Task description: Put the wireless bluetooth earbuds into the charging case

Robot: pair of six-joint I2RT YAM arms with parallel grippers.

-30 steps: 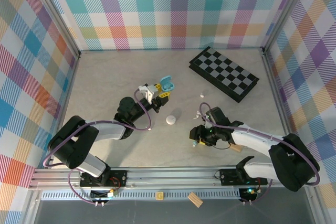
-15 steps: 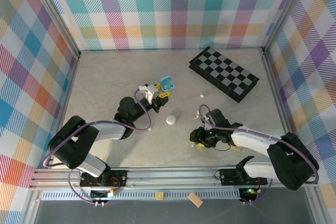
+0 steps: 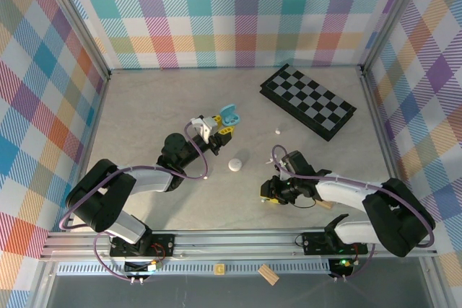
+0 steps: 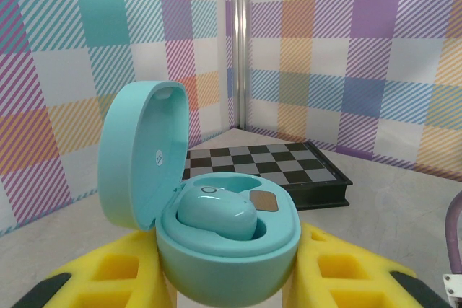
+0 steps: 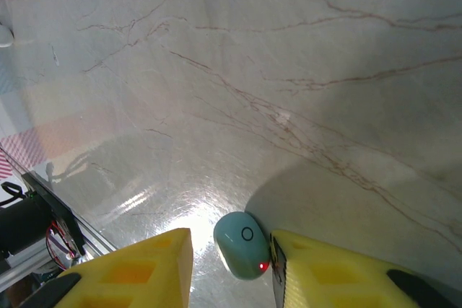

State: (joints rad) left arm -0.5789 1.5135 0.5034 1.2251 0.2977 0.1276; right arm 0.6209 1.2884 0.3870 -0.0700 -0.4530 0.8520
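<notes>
From above, I see my left gripper (image 3: 219, 125) mid-table holding the teal charging case (image 3: 229, 114). My right gripper (image 3: 270, 194) is low over the table (image 3: 144, 113), nearer me, and a white earbud (image 3: 277, 131) lies near the chessboard (image 3: 307, 100). On the left wrist camera the yellow fingers (image 4: 108, 279) clamp the open case, its lid tipped back and one blue earbud (image 4: 215, 216) seated inside. On the right wrist camera the jaws stand apart around a light-blue earbud (image 5: 242, 244) on the table. It touches one finger and sits clear of the other.

Glossy teal plastic on the charging case (image 4: 216, 250) between matt yellow left fingers (image 4: 346, 279), like gloss on the earbud (image 5: 242, 244) between the right fingers (image 5: 339, 272), over a smooth, faintly shiny, marble-veined bench (image 5: 289, 70).
</notes>
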